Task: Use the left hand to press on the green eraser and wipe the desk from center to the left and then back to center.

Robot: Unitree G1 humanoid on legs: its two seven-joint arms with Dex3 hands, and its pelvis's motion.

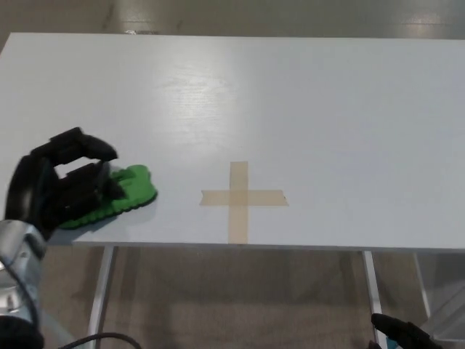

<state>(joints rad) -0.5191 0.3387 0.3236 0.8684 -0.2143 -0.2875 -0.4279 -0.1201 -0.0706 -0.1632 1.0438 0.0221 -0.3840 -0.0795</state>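
Note:
The green eraser (123, 195) lies flat on the white desk (290, 109), near the front edge at the left. My left hand (65, 182) rests on top of its left part, black fingers curled down over it and pressing it to the surface. Only the eraser's right half shows past the hand. A cross of tan tape (240, 198) marks the desk's centre, well to the right of the eraser. Of my right hand (403, 334), just a dark bit shows at the bottom right, below the desk.
The desk's front edge runs just below the eraser and the tape cross. Metal desk legs (372, 291) and a beige floor show underneath.

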